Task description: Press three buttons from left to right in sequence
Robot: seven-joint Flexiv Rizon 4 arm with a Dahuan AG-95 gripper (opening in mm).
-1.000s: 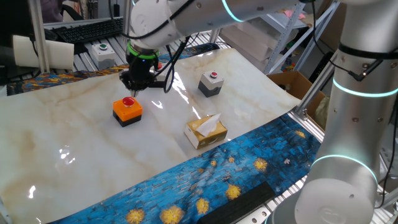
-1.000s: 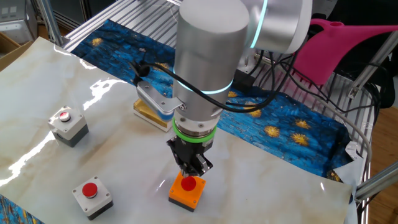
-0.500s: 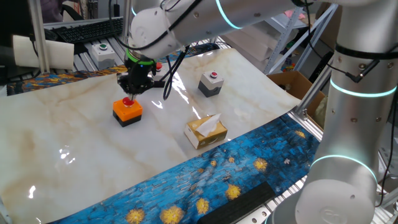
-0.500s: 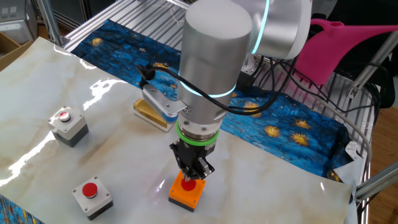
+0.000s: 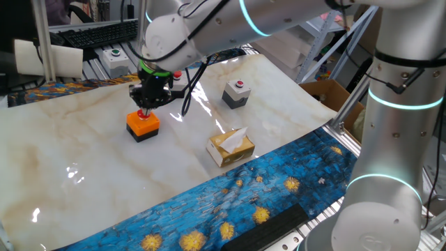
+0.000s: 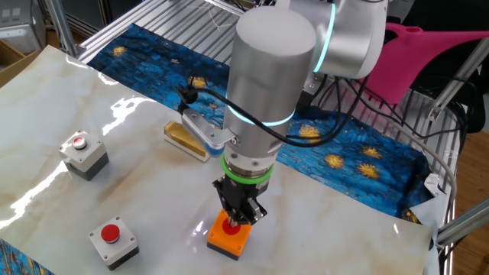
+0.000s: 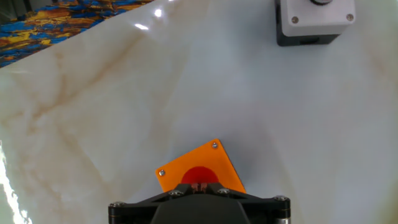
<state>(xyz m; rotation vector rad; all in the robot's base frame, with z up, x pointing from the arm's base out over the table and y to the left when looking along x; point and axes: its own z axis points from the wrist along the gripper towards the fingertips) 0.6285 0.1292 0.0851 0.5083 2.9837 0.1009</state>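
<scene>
Your fingers (image 6: 239,220) are shut tight with nothing held between them, pointing straight down onto the red push-button of the orange switch box (image 6: 228,236). In the other fixed view the fingertips sit right on that red button; whether it is pressed in you cannot tell. The hand view shows the orange box (image 7: 200,172) at the bottom edge, its red button half hidden under the hand's black housing.

The orange box (image 5: 143,124) stands on its black base on the marble-patterned worktop (image 5: 83,160). One grey switch box (image 6: 113,238) with a red button stands near the worktop's edge, well apart from the orange one; the second grey switch box (image 6: 84,153) stands farther off. In one fixed view only one of the grey boxes (image 5: 236,93) is clear to see. A yellow tissue box (image 5: 231,146) lies near the blue patterned cloth (image 5: 230,202).
</scene>
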